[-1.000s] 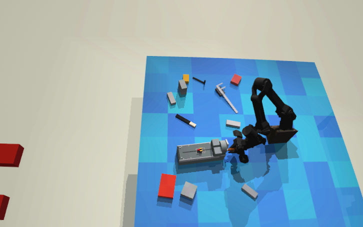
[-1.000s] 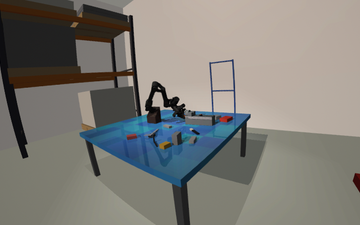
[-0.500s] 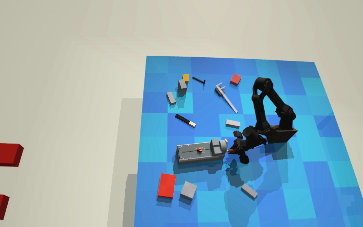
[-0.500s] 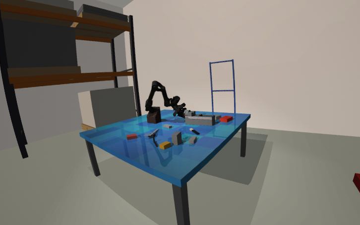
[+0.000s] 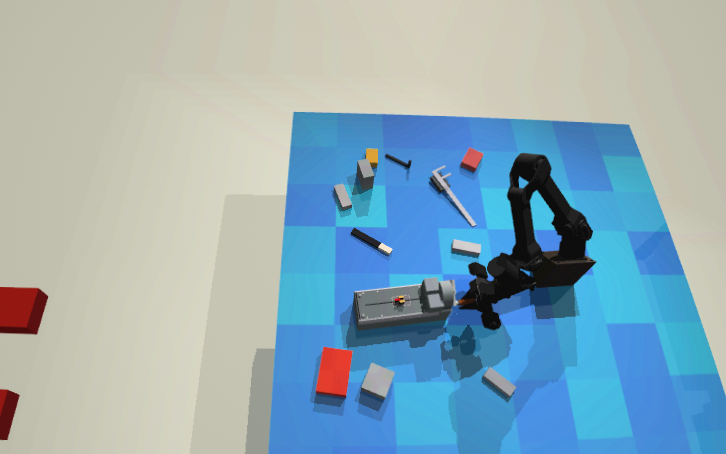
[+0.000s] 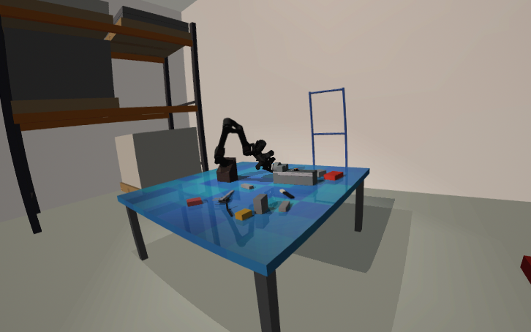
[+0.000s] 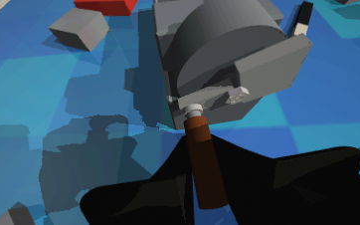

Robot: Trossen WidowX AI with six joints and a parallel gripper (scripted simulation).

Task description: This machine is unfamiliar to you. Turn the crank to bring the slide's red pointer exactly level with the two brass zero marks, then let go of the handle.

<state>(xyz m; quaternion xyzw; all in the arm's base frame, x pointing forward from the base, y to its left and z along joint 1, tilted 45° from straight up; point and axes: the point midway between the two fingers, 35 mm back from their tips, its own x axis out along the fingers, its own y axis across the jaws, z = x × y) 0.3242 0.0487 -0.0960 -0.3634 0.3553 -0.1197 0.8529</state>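
A grey machine [image 5: 380, 315] [image 6: 296, 177] lies on the blue table [image 5: 608, 360]. Its slide carries a small red pointer [image 5: 397, 300] about midway along the track, by the brass marks. It is too small to tell whether they are level. At the machine's right end a grey drum [image 7: 225, 45] carries a crank arm [image 7: 215, 100] with a brown handle [image 7: 205, 164] [image 5: 462, 302]. My gripper [image 7: 195, 138] [image 5: 470, 301] [image 6: 268, 165] is shut on this handle, with one black finger on each side of it.
A red block [image 5: 333, 371] and grey blocks [image 5: 377, 380] [image 5: 499, 381] lie in front of the machine. A pale block [image 5: 465, 247], a black bar [image 5: 371, 241] and a caliper [image 5: 453, 197] lie behind it. The arm's base [image 5: 569, 265] stands to the right.
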